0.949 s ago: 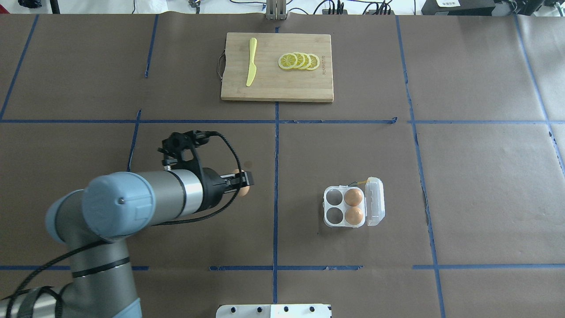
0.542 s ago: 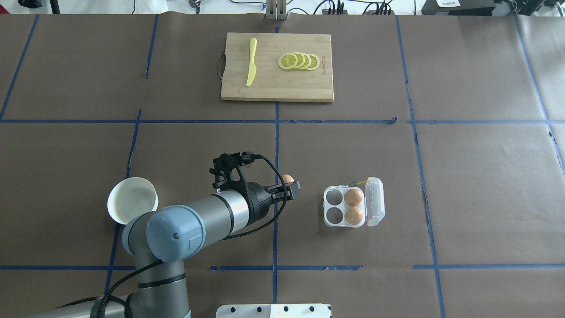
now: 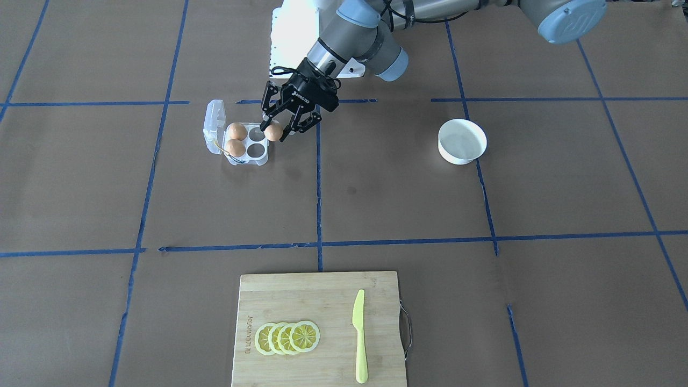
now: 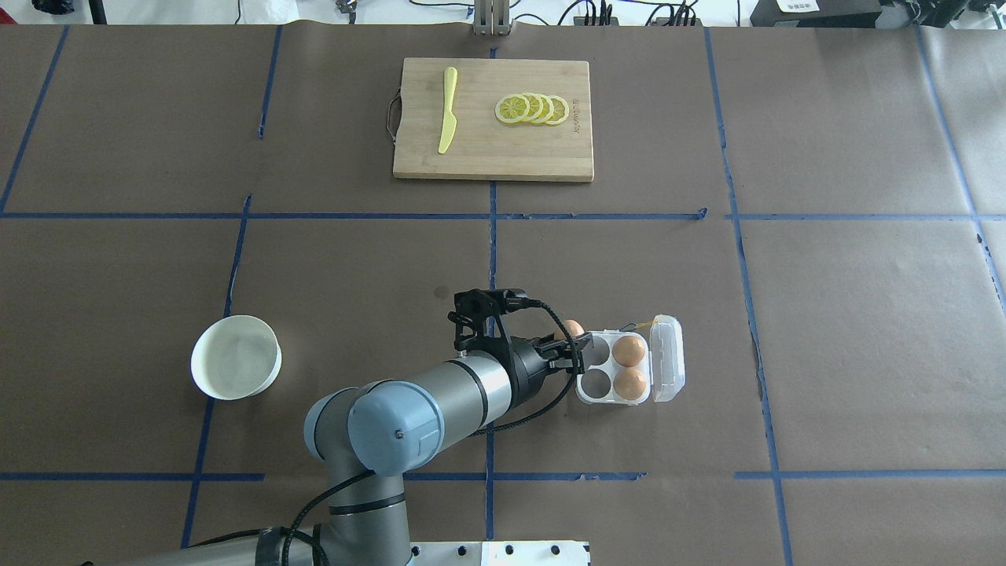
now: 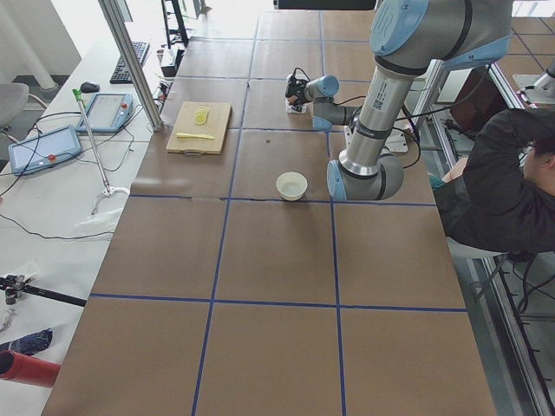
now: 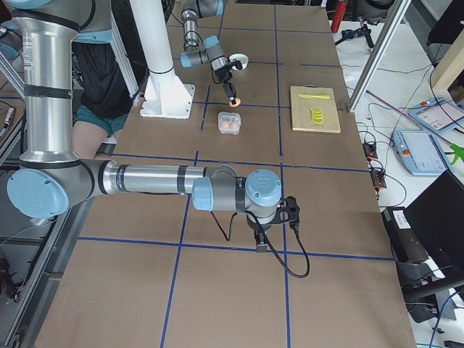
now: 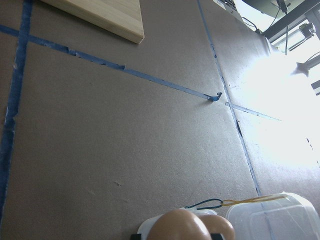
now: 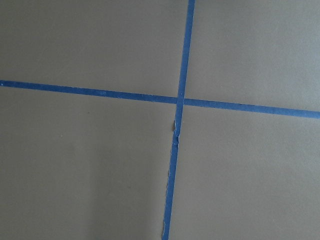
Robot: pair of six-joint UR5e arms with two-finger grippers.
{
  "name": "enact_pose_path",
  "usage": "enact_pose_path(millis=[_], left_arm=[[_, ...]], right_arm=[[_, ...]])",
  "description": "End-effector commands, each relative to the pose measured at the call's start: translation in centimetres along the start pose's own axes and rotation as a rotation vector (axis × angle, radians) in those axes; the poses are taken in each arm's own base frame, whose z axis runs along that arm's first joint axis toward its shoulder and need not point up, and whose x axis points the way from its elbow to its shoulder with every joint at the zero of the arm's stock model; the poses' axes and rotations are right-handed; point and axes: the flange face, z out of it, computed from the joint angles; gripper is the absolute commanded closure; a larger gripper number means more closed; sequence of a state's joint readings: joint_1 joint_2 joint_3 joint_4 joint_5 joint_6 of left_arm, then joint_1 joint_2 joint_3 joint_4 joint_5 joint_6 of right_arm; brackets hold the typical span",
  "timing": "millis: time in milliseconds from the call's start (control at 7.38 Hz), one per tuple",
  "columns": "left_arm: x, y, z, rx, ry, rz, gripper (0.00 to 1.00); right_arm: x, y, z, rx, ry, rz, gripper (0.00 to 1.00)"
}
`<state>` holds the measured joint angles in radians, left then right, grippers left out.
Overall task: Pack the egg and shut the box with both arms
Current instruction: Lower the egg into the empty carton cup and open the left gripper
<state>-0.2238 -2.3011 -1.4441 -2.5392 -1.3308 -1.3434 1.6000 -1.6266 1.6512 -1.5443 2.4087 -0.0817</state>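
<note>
Left end effector (image 3: 274,130) clamps egg (image 3: 273,133), plainest front-on.

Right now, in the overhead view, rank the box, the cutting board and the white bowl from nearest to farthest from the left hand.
1. The box, just right of the left hand and its egg.
2. The cutting board, at the far side.
3. The white bowl, far left.

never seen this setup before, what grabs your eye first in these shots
The left gripper, clamped on a brown egg right at the edge of the open clear box, which already holds two eggs. Next, the wooden cutting board with lemon slices and a yellow knife, on the side far from the robot.
</note>
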Motion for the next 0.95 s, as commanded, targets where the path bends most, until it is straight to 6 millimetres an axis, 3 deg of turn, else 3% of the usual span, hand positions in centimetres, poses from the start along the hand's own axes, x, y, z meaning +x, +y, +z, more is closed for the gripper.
enact_pose_path(millis=[0,407,678,814], left_arm=[[0.8,0.5,1.9,0.006,0.032,0.056,1.00],[0.6,1.3,2.6,-0.001,0.033,0.099,1.00],[1.6,1.1,2.6,0.002,0.048,0.095,0.98],[2.3,0.9,2.5,0.005,0.058,0.091,0.46]], right_arm=[[0.0,0.0,0.0,0.001,0.000,0.000,0.00],[0.0,0.0,0.0,0.000,0.000,0.001,0.00],[0.0,0.0,0.1,-0.001,-0.001,0.002,0.00],[0.1,0.0,0.1,-0.001,-0.001,0.002,0.00]])
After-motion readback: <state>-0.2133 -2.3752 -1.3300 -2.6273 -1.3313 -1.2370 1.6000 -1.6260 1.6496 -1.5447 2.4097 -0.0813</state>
